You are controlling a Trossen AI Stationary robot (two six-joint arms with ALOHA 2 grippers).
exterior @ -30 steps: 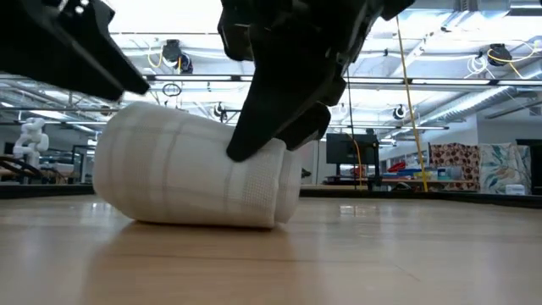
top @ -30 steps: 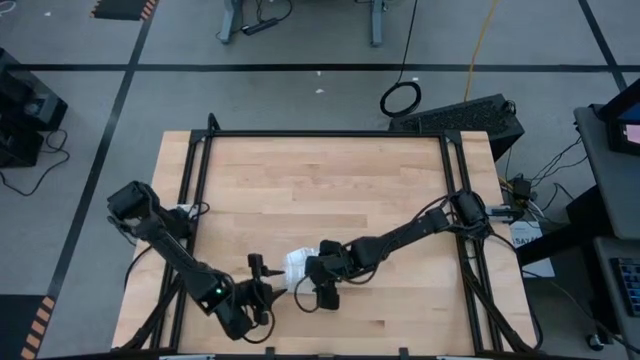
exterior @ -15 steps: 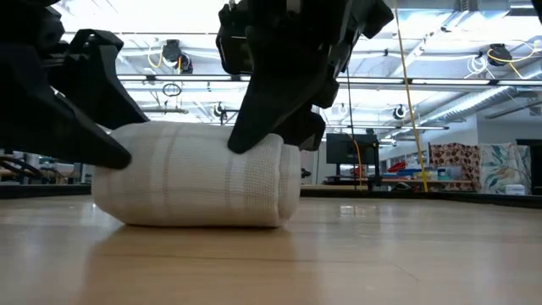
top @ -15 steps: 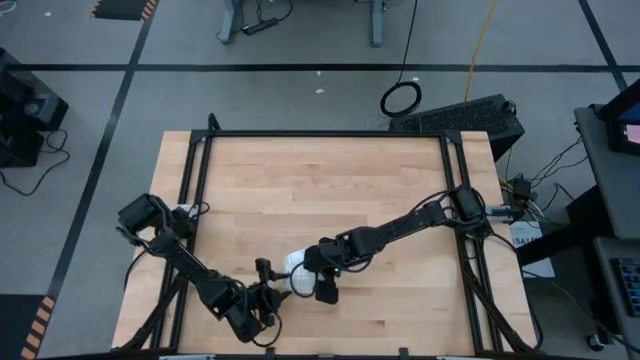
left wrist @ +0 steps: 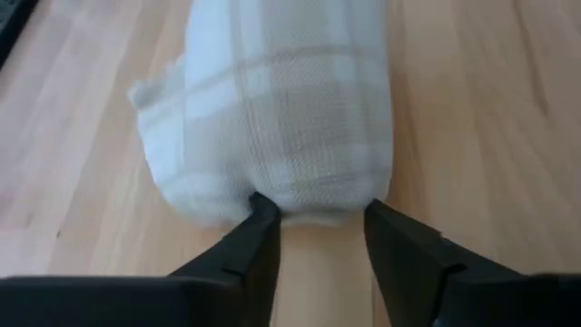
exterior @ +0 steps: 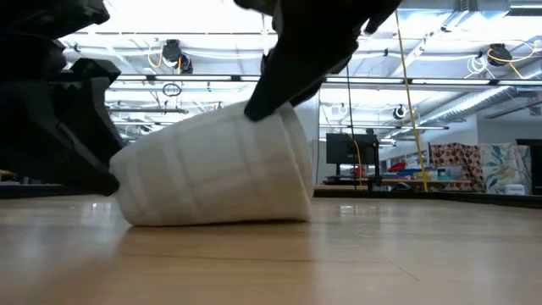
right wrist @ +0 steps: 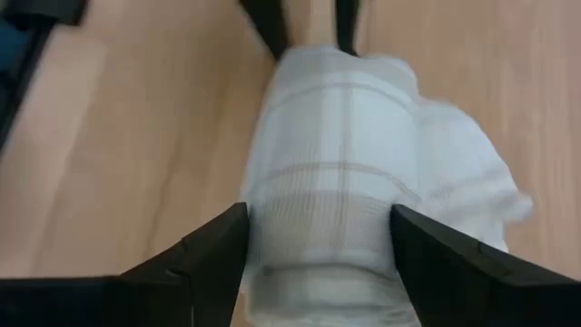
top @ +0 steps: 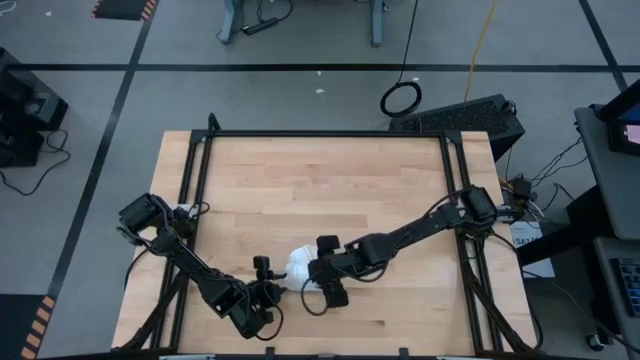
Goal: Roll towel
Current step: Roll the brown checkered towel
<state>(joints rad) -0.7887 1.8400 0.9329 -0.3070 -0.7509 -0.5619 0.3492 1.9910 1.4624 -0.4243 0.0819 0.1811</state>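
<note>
The towel (left wrist: 281, 109) is thin white cloth with a visibly woven, slightly rough weave and faint grey check lines; it looks soft and matt, rumpled at its loose end. The table (top: 320, 180) is pale wood, smooth, with fine grain and a low satin sheen that mirrors the cloth faintly in the low view. A black frame (top: 325, 134) that looks like metal edges the tabletop. The left gripper (left wrist: 313, 238) and right gripper (right wrist: 318, 241) have dark, matt fingers, plastic-looking and smooth
</note>
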